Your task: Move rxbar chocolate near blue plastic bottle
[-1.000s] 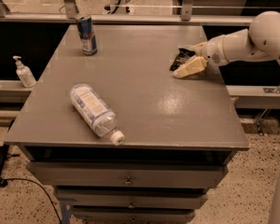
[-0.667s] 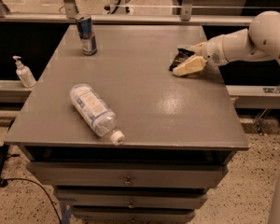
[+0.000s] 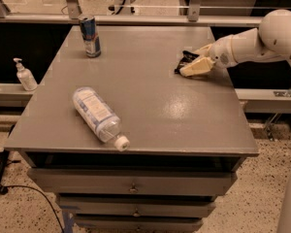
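The gripper had closed since the earlier frames, but nothing else had moved measurably: the gripper (image 3: 189, 66) stayed at the same spot on the right of the table (image 3: 184, 125), and every object kept its position.

Left to right, the scene stood as follows. A pump bottle (image 3: 24, 75) stood upright on a ledge off the table's left side, outside the work area and not part of the task. The bottle (image 3: 99, 116) lay on its side at the front left of the table, cap pointing to the front edge; being round and lying flat, it could probably roll if bumped. A can (image 3: 90, 35) stood upright at the rear left, well apart from the bottle. The bar (image 3: 185, 58) lay at the right rear of the table, directly at the gripper's tip and well apart from the bottle. The arm (image 3: 247, 42) reached in from the right at a low angle, so the gripper sat low over the table against the bar, consistent with a pick-up of a flat item. The gripper was closed on the bar. The bar had not yet been carried toward the bottle.

Count: one pump bottle, one bottle, one can, one bar, one gripper, one table.
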{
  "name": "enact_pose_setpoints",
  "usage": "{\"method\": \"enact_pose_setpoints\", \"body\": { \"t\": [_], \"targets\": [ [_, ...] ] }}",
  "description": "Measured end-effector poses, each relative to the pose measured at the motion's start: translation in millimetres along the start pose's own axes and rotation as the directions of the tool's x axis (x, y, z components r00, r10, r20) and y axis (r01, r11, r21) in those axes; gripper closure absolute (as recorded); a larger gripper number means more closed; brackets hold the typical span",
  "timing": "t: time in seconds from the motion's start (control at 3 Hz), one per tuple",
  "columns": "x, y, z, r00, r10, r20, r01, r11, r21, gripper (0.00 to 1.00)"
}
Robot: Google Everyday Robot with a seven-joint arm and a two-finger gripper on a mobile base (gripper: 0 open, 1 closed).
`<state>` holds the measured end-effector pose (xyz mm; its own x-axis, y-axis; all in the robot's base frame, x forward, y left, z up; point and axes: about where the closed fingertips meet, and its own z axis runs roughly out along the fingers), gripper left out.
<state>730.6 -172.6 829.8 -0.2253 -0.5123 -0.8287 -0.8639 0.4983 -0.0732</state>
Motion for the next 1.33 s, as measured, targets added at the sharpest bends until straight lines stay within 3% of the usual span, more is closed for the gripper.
{"method": "enact_pose_setpoints", "body": {
  "t": [0.33,0.67,1.0,1.33],
  "targets": [
    [-0.9,0.0,-0.6,1.000,0.000,0.000,0.000,1.0000,0.000,1.00],
    [-19.9,28.5,-19.0,0.999,-0.021,0.024,0.023,0.9965,-0.081,1.00],
    [-61.0,83.9,-74.2,0.990,-0.130,0.051,0.137,0.9793,-0.150,1.00],
    [-81.9,118.4,-104.6,0.979,-0.188,0.076,0.199,0.9644,-0.175,1.00]
  ]
}}
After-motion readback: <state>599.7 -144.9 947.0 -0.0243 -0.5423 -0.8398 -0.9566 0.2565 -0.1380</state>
